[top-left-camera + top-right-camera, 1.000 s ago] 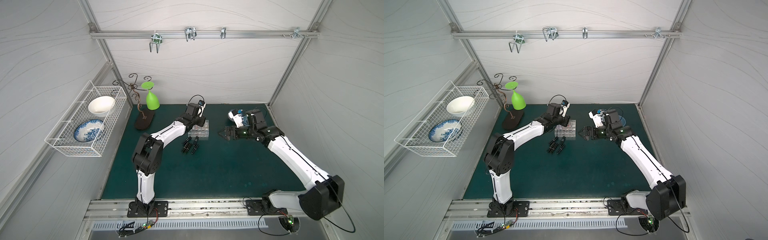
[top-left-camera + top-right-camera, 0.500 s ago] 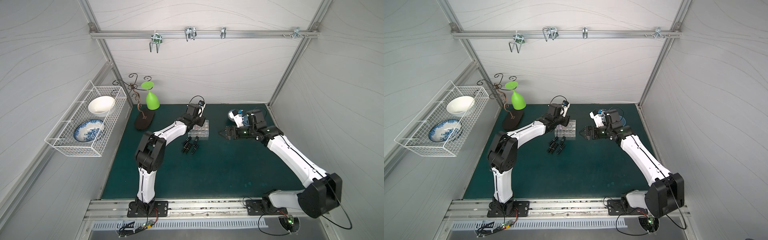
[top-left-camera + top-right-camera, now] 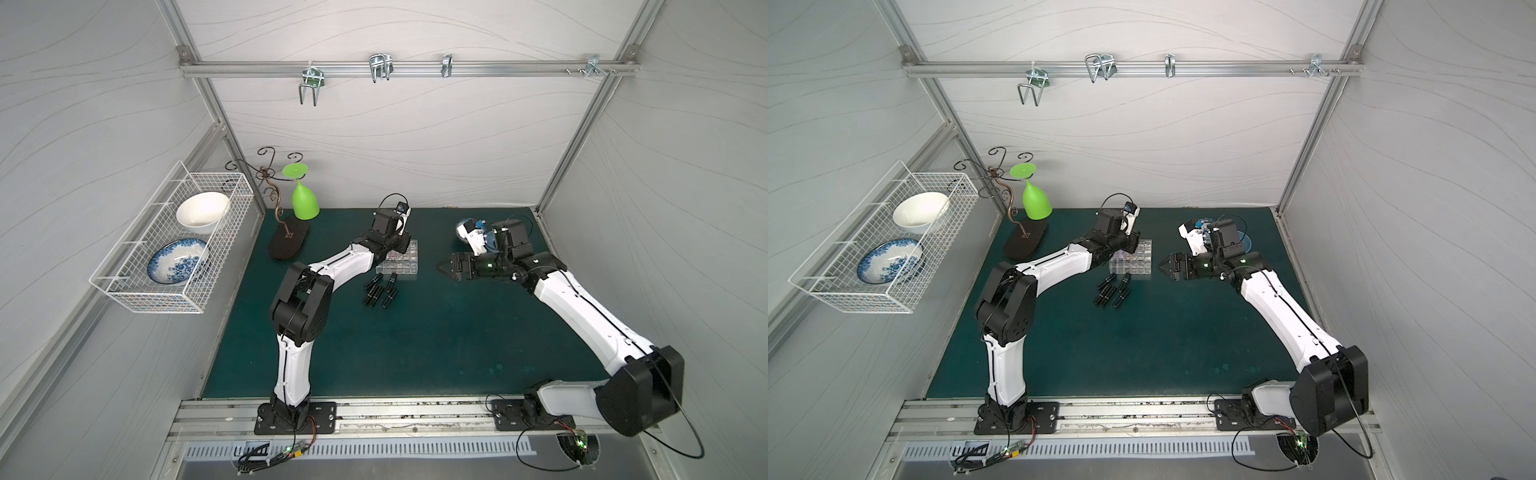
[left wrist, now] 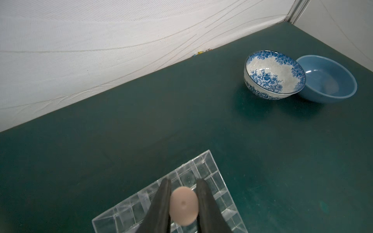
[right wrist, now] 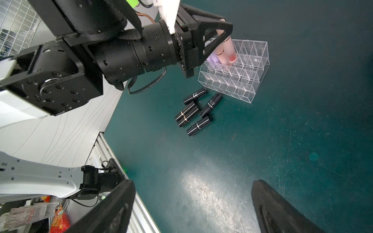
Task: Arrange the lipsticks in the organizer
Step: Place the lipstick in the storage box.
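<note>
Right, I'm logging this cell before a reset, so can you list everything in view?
black lipsticks: five, black, lying on the mat beside the organizer
peach-pink lipsticks: two, peach-pink, one with its lower end at an organizer cell, one beside it in the organizer
lilac lipstick: at least one, pale lilac, at the organizer's corner, partly hidden
organizer: one, clear, on the mat
floral bowl: one, blue-and-white, near the back wall
plain blue bowl: one, blue, beside it
wire basket: one, white, on the side wall
white bowl: one, in the basket
blue-patterned dish: one, in the basket
glass: one, green, upside down on the stand
stand: one, dark
hooks: several, metal, top rail
mat: one, dark green
left gripper: closed on a peach-pink lipstick
right gripper: open, empty
</note>
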Tool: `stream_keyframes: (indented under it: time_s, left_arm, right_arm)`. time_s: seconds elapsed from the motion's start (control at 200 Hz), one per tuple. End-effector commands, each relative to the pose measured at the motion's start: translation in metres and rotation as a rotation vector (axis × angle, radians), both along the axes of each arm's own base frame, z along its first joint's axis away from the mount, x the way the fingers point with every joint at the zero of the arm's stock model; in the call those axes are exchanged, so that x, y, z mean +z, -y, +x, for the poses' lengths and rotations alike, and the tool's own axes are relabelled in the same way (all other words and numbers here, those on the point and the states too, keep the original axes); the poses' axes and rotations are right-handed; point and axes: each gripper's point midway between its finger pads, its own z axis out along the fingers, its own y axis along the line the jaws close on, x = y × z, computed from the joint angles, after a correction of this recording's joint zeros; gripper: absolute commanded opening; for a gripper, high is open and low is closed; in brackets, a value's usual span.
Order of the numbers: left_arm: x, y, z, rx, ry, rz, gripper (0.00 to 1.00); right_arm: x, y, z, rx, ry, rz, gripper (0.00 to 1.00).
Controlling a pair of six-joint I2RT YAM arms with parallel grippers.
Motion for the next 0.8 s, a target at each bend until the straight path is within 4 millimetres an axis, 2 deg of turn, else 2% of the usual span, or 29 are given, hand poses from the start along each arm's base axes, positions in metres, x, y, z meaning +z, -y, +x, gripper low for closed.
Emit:
stream_keyframes:
  time_s: [0.0,0.18,0.25,0.285,0.42,0.48,0.55,0.64,0.68,0.745,0.795]
  left_arm:
    - [0.004,0.002,0.004,0.011,0.032,-0.036,0.12]
    - [-0.002,0.000,0.004,0.021,0.029,-0.023,0.13]
    - [-0.004,0.001,0.007,0.019,0.029,-0.020,0.18]
    - [-0.005,0.002,0.008,0.019,0.027,-0.020,0.24]
    - [0.000,0.005,0.006,0.012,0.030,-0.041,0.59]
    - [0.014,0.004,0.003,0.012,0.048,-0.065,0.72]
    - [0.040,0.004,-0.004,0.005,0.079,-0.108,0.75]
    - [0.080,-0.001,-0.020,0.003,0.104,-0.153,0.74]
    - [0.095,-0.005,-0.032,0.004,0.101,-0.157,0.71]
    - [0.109,-0.016,-0.055,0.005,0.060,-0.152,0.66]
    - [0.110,-0.026,-0.072,0.015,0.013,-0.143,0.63]
  right_arm:
    - [0.001,0.000,-0.001,0.015,0.014,0.011,0.93]
    - [0.004,0.000,-0.002,0.016,0.017,0.017,0.93]
    - [0.005,0.000,-0.003,0.018,0.019,0.019,0.93]
    - [0.005,0.000,-0.004,0.018,0.018,0.019,0.93]
    - [0.005,-0.001,-0.005,0.026,0.012,0.023,0.93]
    - [0.005,-0.003,-0.007,0.042,0.003,0.023,0.93]
    - [0.002,-0.010,-0.011,0.067,0.002,-0.009,0.92]
    - [-0.001,-0.017,-0.018,0.086,0.022,-0.078,0.92]
    - [-0.002,-0.019,-0.019,0.089,0.029,-0.097,0.92]
    - [-0.002,-0.019,-0.021,0.088,0.029,-0.099,0.92]
    - [-0.001,-0.018,-0.021,0.083,0.031,-0.098,0.92]
